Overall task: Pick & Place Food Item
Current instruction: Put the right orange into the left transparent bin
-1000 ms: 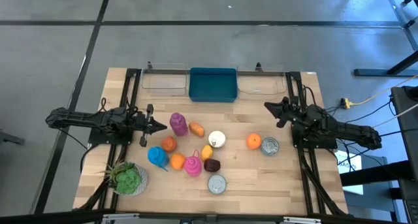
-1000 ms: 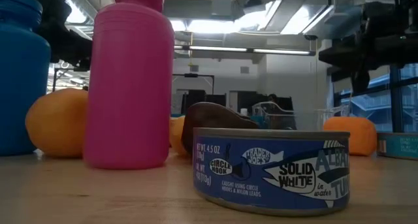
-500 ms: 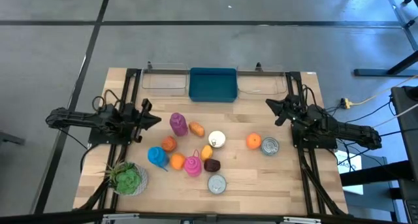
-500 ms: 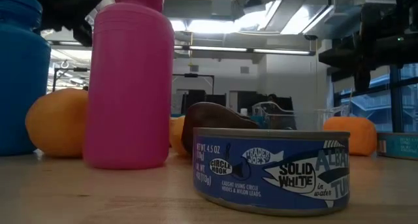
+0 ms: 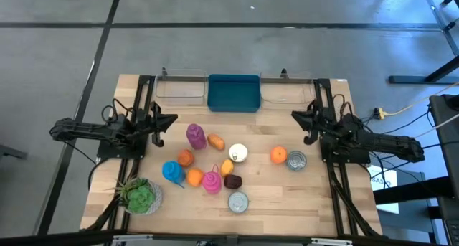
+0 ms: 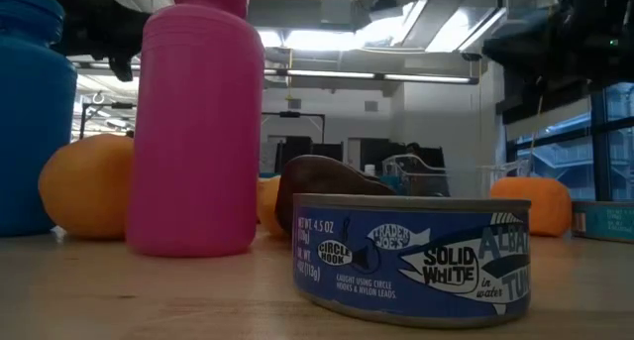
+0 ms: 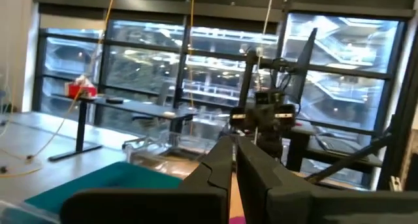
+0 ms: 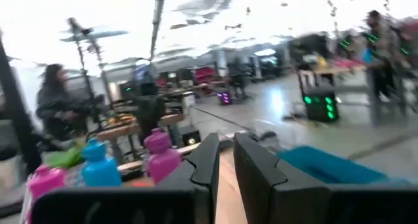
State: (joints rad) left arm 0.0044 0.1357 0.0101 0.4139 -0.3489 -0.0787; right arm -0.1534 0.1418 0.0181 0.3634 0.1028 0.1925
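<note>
- Low view: the nearest thing is a tuna can [image 6: 412, 258] whose blue label reads "Trader Joe's", "Solid White", "Circle Hook" and "Net Wt. 4.5 oz"; part of "Albacore Tuna in water" also shows.
- Behind the can lies a dark brown food item [image 6: 322, 184], and left of it stands a pink bottle [image 6: 193, 122], with an orange [image 6: 87, 186] and a blue bottle [image 6: 30, 117] further left.
- At the right edge sit another orange [image 6: 533, 203] and a second can [image 6: 602, 220], its label too cut off to read.
- High view: the food items and bottles cluster in the middle of the wooden table [image 5: 280, 203], between the two arms.
- A purple bottle [image 5: 195, 136], a small orange-brown food item [image 5: 215, 141] and a white round container [image 5: 238, 153] lie in the cluster's upper part.
- A teal bin [image 5: 234, 93] sits at the far edge, flanked by clear trays [image 5: 179, 90]; a green leafy item [image 5: 140, 196] rests at the near left corner.
- The left gripper [image 5: 171, 120] hangs above the table left of the purple bottle, fingers together on nothing.
- The right gripper [image 5: 296, 117] hangs at the right side, well apart from the orange, its fingers [image 8: 208, 160] slightly apart with nothing between them.
- Left wrist view: large windows and desks fill the room beyond.
- Right wrist view: people stand in the blurred room.
</note>
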